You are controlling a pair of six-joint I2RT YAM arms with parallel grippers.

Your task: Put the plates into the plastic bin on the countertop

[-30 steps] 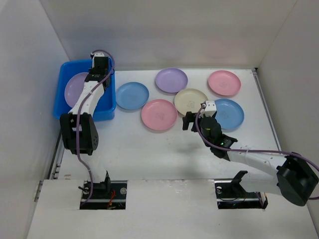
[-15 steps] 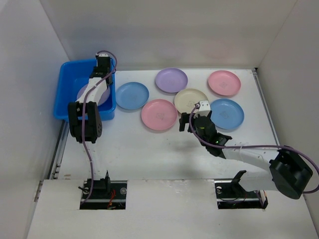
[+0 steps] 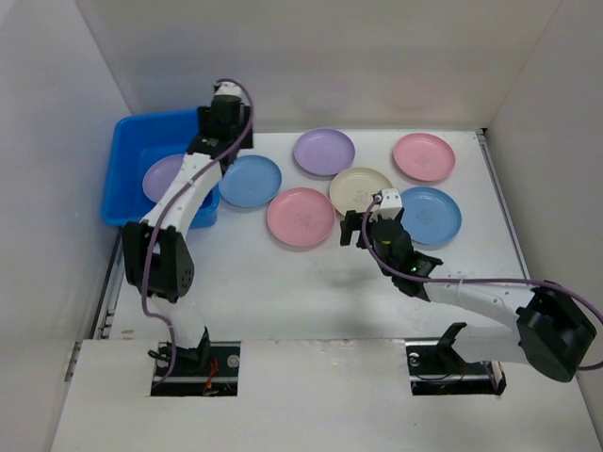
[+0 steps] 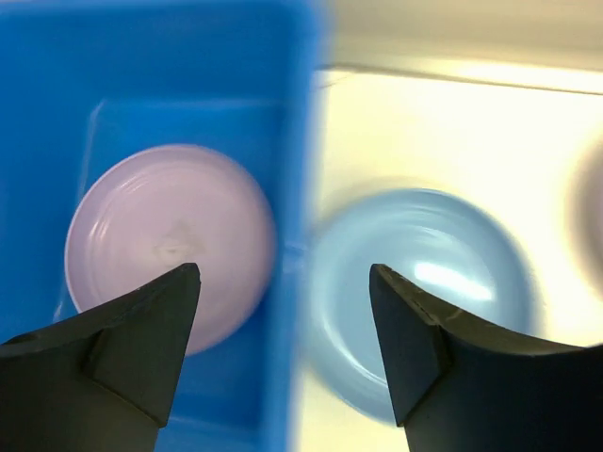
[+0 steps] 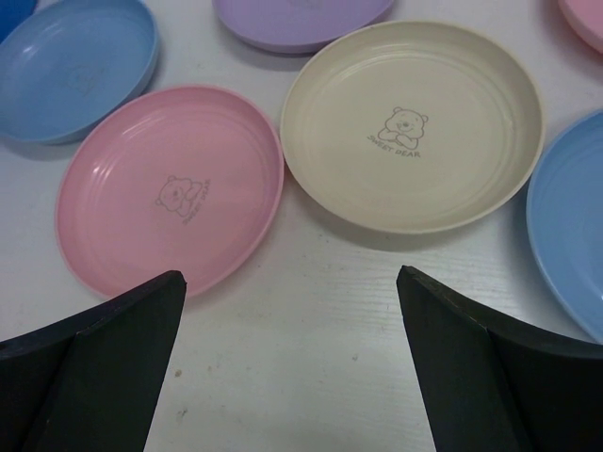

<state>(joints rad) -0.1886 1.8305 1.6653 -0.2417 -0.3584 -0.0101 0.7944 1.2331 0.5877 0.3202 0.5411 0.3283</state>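
A purple plate lies flat in the blue plastic bin at the back left of the countertop. My left gripper hovers open and empty above the bin's right wall, between that purple plate and a blue plate outside it. Also on the countertop are a purple plate, two pink plates, a cream plate and another blue plate. My right gripper is open over bare surface, just short of the pink plate and cream plate.
White walls close in the countertop on the left, back and right. The bin stands against the left wall. The loose plates lie close together across the back half, some nearly touching.
My left gripper opened and let go of the purple plate, which now lies in the bin. It then swung right over the bin's right wall. The right gripper shifted slightly.
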